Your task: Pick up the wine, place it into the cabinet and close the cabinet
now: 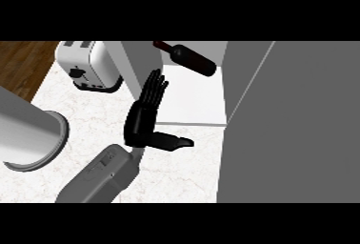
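While the left hand (143, 121) is spread open, the wine (194, 60) lies just beyond it.

**Nothing legible in my view**

I am looking down at the counter and I am finding no words, numbers, brand names or signs that I can read. The dark glass wine bottle (191, 59) is showing me no label I can make out. The small dark marks on the side of the white boxy toaster (88, 64) are too small for me to tell what they are.
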`<action>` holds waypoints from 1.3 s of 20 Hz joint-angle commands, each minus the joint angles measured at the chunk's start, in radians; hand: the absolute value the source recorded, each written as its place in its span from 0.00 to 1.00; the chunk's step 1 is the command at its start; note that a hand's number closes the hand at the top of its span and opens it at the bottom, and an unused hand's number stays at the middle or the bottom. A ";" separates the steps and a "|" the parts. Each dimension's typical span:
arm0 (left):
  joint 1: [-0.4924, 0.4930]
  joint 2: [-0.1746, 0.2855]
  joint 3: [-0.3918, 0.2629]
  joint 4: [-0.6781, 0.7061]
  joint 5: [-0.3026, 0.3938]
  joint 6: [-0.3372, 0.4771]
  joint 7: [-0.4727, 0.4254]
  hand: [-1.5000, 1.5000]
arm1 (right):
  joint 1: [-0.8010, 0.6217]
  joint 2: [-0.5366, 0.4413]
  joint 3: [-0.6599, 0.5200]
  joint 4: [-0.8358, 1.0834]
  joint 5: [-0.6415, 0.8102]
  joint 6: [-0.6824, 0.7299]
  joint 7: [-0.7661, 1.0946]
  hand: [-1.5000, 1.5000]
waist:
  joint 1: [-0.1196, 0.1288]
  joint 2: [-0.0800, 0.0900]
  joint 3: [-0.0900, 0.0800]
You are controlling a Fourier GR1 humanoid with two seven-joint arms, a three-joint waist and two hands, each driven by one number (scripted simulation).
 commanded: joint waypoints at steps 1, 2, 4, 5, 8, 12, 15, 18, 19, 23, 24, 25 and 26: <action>0.111 0.128 -0.015 -0.323 -0.024 0.070 0.112 0.00 | -0.011 -0.012 -0.028 0.001 -0.037 0.008 0.004 0.00 | -0.008 0.003 0.001; 0.205 0.151 -0.038 -0.381 -0.038 0.074 0.094 0.00 | 0.032 0.002 0.005 -0.010 -0.001 0.017 -0.025 0.00 | -0.010 0.004 0.001; 0.255 0.200 -0.019 -0.484 -0.047 0.093 0.131 0.00 | 0.029 0.012 0.029 -0.069 0.003 -0.013 0.039 0.00 | -0.016 0.006 0.000; 0.287 0.188 -0.040 -0.559 -0.061 0.123 0.139 0.00 | -0.017 -0.017 0.002 -0.038 -0.015 0.007 0.029 0.00 | -0.015 0.006 0.000; 0.356 0.207 -0.021 -0.647 -0.098 0.129 0.167 0.00 | -0.015 -0.025 0.013 -0.038 -0.013 0.019 0.044 0.00 | -0.024 0.009 0.000; 0.414 0.246 -0.033 -0.788 -0.140 0.209 0.209 0.00 | 0.000 -0.072 0.081 -0.062 0.052 0.080 0.067 1.00 | -0.020 0.008 0.000; 0.465 0.284 0.011 -0.804 -0.122 0.201 0.196 0.00 | -0.006 -0.141 0.131 -0.058 0.006 0.183 0.093 1.00 | -0.014 0.008 0.000; 0.572 0.347 0.051 -0.884 -0.138 0.206 0.165 0.00 | 0.033 -0.180 0.135 -0.105 -0.070 0.237 0.124 1.00 | -0.014 0.007 0.000; 0.589 0.351 0.054 -0.891 -0.139 0.186 0.166 0.00 | 0.105 -0.166 0.167 -0.130 -0.066 0.265 0.076 1.00 | -0.024 0.008 0.000; 0.699 0.403 0.103 -1.011 -0.130 0.199 0.176 0.00 | 0.083 -0.153 0.243 -0.144 -0.143 0.231 0.214 1.00 | -0.017 0.008 0.000; 0.762 0.424 0.174 -0.943 -0.080 0.092 0.084 0.00 | 0.152 -0.138 0.277 -0.191 -0.158 0.230 0.208 1.00 | -0.017 0.007 -0.002; 0.796 0.419 0.156 -0.981 -0.109 0.119 0.080 0.00 | 0.143 -0.109 0.345 -0.172 -0.084 0.215 0.208 1.00 | -0.016 0.007 -0.001; 0.861 0.470 0.211 -1.012 -0.046 0.043 0.069 0.00 | 0.120 -0.094 0.366 -0.162 -0.093 0.206 0.210 1.00 | -0.003 0.006 -0.002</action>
